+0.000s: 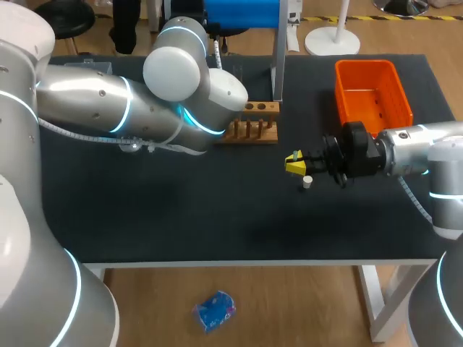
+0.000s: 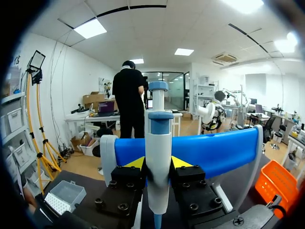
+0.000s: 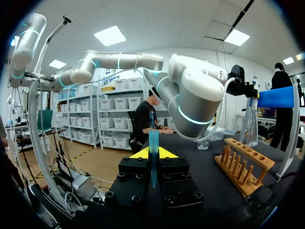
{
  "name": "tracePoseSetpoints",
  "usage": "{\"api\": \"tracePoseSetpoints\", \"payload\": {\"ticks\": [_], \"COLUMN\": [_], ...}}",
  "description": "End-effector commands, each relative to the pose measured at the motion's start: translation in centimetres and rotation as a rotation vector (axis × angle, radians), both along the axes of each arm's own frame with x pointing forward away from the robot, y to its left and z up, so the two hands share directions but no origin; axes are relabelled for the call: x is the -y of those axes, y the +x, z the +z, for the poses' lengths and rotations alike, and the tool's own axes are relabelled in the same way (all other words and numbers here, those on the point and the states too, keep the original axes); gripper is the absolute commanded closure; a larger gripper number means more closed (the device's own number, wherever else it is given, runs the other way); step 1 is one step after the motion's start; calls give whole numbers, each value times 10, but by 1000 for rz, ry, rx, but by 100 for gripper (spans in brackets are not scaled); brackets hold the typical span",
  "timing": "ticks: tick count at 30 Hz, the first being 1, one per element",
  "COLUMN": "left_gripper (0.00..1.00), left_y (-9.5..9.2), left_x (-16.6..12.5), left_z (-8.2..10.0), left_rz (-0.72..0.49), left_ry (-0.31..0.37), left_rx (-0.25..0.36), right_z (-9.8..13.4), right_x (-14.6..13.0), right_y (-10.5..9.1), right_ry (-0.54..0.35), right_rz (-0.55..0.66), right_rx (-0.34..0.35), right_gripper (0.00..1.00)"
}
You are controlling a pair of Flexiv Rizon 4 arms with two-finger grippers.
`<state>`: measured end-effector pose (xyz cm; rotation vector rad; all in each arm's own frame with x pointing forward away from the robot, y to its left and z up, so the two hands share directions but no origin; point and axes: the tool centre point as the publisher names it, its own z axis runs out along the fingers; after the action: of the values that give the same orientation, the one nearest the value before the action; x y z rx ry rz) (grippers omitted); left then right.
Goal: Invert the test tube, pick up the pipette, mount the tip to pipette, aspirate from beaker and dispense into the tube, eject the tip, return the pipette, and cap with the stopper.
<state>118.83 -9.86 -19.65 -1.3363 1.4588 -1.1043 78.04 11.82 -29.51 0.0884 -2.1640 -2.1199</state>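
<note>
My left gripper (image 2: 157, 163) is shut on the white pipette (image 2: 158, 125) with a blue head, right in front of the blue pipette stand (image 2: 214, 148). In the head view this gripper is hidden behind my left arm, near the stand (image 1: 242, 13) at the table's back. My right gripper (image 1: 294, 163) hovers over the table's middle right, shut on a clear bluish test tube (image 3: 153, 139) that sticks up between its fingers (image 3: 167, 152). A small white stopper (image 1: 307, 181) stands on the black mat just in front of that gripper. The wooden tube rack (image 1: 255, 124) sits behind it.
An orange bin (image 1: 372, 90) stands at the back right. A clear tip box (image 2: 66, 195) lies on the mat beside my left gripper. A small glass beaker (image 3: 204, 143) stands beyond the rack (image 3: 243, 164), under my left arm.
</note>
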Motion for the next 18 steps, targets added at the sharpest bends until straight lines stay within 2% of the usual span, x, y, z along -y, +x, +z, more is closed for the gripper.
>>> {"api": "tracePoseSetpoints", "payload": {"ticks": [1,2,4,6,10,18], "left_gripper": [100,100,100,100,100,100], "left_y": [-11,-15,-26,-40,-69,-126], "left_x": [-5,-6,-8,-10,-12,-13], "left_z": [9,10,13,18,28,51], "left_rz": [-53,-83,-115,-173,-349,-660], "left_ry": [-8,-24,-4,-13,-4,-85], "left_rx": [-31,-37,-24,-17,-1,5], "right_z": [0,0,0,0,0,0], "right_x": [1,1,1,1,1,1], "right_y": [0,0,0,0,0,0], "right_ry": [-1,-1,-1,-1,-1,-1], "right_rz": [0,0,0,0,0,0], "right_rx": [0,0,0,0,0,0], "right_gripper": [100,100,100,100,100,100]}}
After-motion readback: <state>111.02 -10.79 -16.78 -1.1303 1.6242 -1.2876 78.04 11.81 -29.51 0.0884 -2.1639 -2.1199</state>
